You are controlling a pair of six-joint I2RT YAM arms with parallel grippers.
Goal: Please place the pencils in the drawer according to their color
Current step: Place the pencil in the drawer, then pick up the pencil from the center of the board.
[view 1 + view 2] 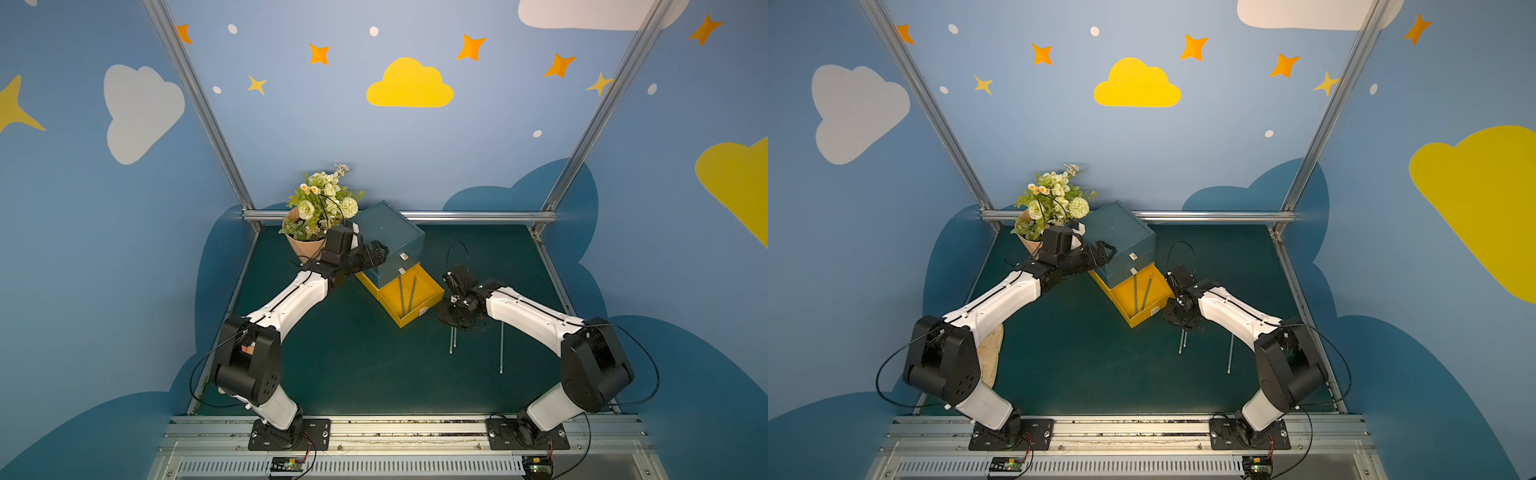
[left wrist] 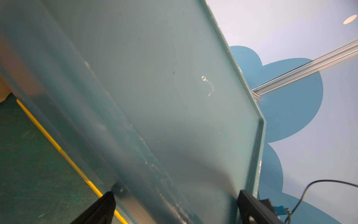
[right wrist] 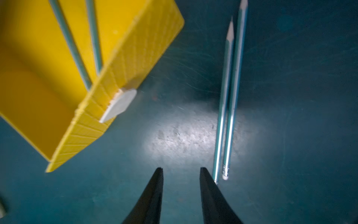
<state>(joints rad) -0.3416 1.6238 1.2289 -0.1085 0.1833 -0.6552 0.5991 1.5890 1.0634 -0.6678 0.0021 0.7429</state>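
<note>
A teal drawer cabinet (image 1: pixel 386 232) stands at the back of the green mat, its yellow bottom drawer (image 1: pixel 417 319) pulled out. Two pale grey-green pencils (image 1: pixel 406 295) lie inside that drawer, also seen in the right wrist view as pencils (image 3: pixel 71 44). Two more pencils (image 3: pixel 226 108) lie side by side on the mat, and a single pencil (image 1: pixel 501 349) lies further right. My right gripper (image 3: pixel 181 169) points down at the mat beside the drawer's front, open and empty, one finger next to the pair's eraser ends. My left gripper (image 2: pixel 175 192) is open wide against the cabinet.
A bouquet in a paper cone (image 1: pixel 320 208) stands left of the cabinet, just behind my left wrist. The drawer's white pull tab (image 3: pixel 118 104) sticks out toward my right gripper. An aluminium rail (image 1: pixel 478 216) bounds the mat at the back. A wooden piece (image 1: pixel 990 357) lies at the left edge.
</note>
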